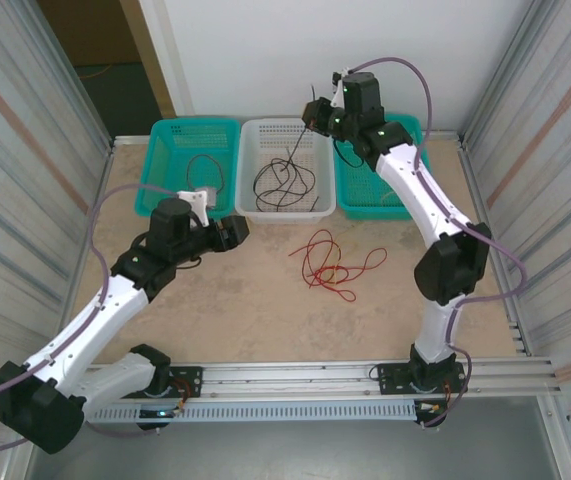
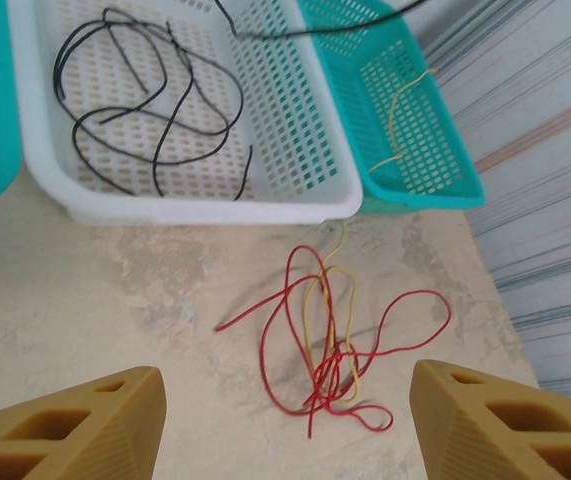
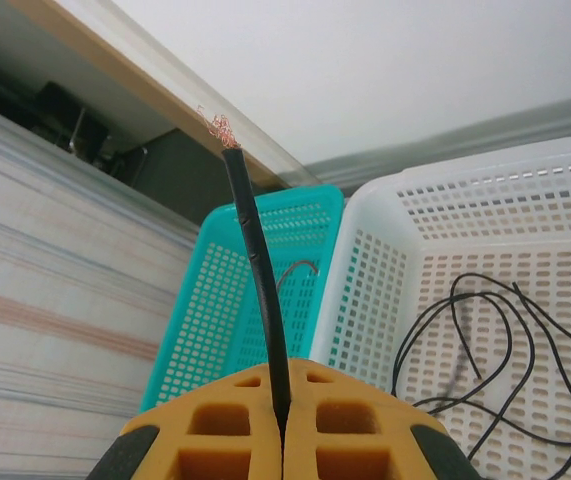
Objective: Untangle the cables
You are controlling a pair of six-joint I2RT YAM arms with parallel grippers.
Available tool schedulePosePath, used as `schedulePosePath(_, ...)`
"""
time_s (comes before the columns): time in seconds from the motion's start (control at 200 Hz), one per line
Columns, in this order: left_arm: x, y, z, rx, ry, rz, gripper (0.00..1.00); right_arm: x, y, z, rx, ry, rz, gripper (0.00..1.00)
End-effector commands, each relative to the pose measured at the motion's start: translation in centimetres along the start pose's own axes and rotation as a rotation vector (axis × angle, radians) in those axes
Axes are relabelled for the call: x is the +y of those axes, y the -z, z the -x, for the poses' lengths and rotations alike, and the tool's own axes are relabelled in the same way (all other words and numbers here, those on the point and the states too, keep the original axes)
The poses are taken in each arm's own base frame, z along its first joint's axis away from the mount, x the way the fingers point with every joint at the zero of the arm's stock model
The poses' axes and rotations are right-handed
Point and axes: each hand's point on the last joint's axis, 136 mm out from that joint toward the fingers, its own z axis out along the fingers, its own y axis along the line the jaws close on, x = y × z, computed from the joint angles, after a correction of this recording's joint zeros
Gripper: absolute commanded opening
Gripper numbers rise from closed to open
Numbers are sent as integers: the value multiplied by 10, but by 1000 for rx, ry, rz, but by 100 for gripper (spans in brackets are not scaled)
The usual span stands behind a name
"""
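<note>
Holding the black cable over the white basket, my right claw pinched shut on it; left claw gapes empty, facing the red-and-yellow tangle. I'd pinch one red strand next.

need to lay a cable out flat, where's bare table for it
Bare table between the left arm and the red-yellow tangle, down to the front rail. Tight beside the right arm. Crowded: white basket, with black cable loops.

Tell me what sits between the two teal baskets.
A white basket with black cables lying in it; the top view shows it.
</note>
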Motion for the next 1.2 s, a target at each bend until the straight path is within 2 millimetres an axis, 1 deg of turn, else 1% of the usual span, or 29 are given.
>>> schedulePosePath(0.0, 7, 3, -6, 22, 18, 41, 66, -10, -20, 6, 9, -55, 37, 0)
schedulePosePath(0.075, 10, 5, -9, 37, 23, 63, 66, -27, -37, -1, 34, -82, 14, 2)
schedulePosePath(0.12, 12, 7, -11, 46, 23, 76, 66, -39, -45, -7, 54, -97, -7, 7)
schedulePosePath(0.185, 14, 11, -13, 55, 16, 95, 66, -54, -52, -13, 77, -120, -36, 16)
schedulePosePath(0.24, 17, 15, -14, 54, 13, 112, 66, -62, -54, -18, 91, -137, -52, 24)
schedulePosePath(0.336, 21, 20, -15, 48, 10, 137, 68, -66, -51, -21, 99, -140, -67, 39)
schedulePosePath(0.396, 23, 23, -15, 55, 9, 151, 69, -69, -47, -24, 107, -134, -81, 44)
schedulePosePath(0.451, 24, 25, -16, 64, 10, 164, 70, -72, -41, -27, 117, -128, -105, 46)
schedulePosePath(0.506, 27, 25, -19, 85, 17, 185, 70, -76, -35, -34, 136, -128, -133, 48)
schedulePosePath(0.531, 28, 26, -20, 94, 19, 196, 70, -77, -30, -36, 138, -125, -142, 53)
schedulePosePath(0.576, 31, 27, -22, 111, 26, 218, 70, -80, -22, -41, 141, -117, -157, 59)
schedulePosePath(0.591, 32, 27, -22, 115, 27, 226, 70, -77, -18, -40, 134, -109, -154, 60)
schedulePosePath(0.596, 33, 27, -22, 116, 29, 229, 70, -81, -18, -45, 144, -111, -164, 61)
schedulePosePath(0.621, 34, 28, -23, 121, 34, 240, 70, -86, -14, -52, 152, -106, -180, 63)
schedulePosePath(0.686, 37, 29, -24, 130, 45, 261, 70, -87, 2, -56, 145, -83, -200, 64)
schedulePosePath(0.832, 39, 34, -24, 136, 66, 284, 70, -79, 40, -59, 127, -17, -222, 65)
schedulePosePath(0.962, 38, 41, -22, 140, 82, 294, 71, -74, 67, -63, 120, 41, -252, 65)
schedulePosePath(1.062, 37, 49, -21, 137, 83, 303, 71, -66, 81, -68, 112, 71, -259, 66)
schedulePosePath(1.192, 37, 53, -20, 120, 83, 300, 73, -51, 90, -78, 121, 112, -256, 66)
